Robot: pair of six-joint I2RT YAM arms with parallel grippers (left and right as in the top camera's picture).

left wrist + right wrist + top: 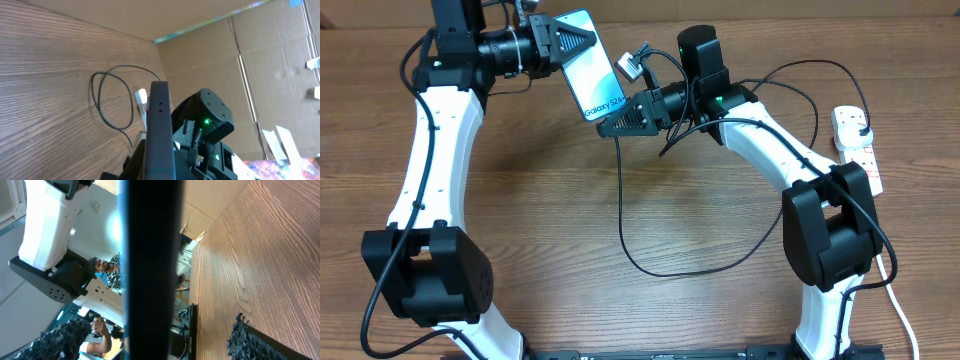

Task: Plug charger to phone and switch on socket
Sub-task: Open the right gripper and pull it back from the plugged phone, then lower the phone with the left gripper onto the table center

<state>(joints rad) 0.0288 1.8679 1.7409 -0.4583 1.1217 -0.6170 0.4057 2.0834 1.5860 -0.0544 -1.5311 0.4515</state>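
Observation:
My left gripper [560,45] is shut on the top end of the phone [590,65] and holds it tilted above the table, cyan screen up. The left wrist view shows the phone [160,130] edge-on. My right gripper [618,120] is open at the phone's lower end, its fingers [157,337] straddling the dark phone edge [150,255]. The black charger cable [650,265] hangs from under that gripper and loops across the table. Whether its tip is in the port is hidden. Its white plug [853,120] sits in the white socket strip [857,155] at the right.
The socket strip's thick white lead [900,310] runs down the right edge. Cable loops [102,100] lie on the wood near the strip [142,97]. Cardboard walls [210,55] stand behind the table. Both arm bases stand at the front.

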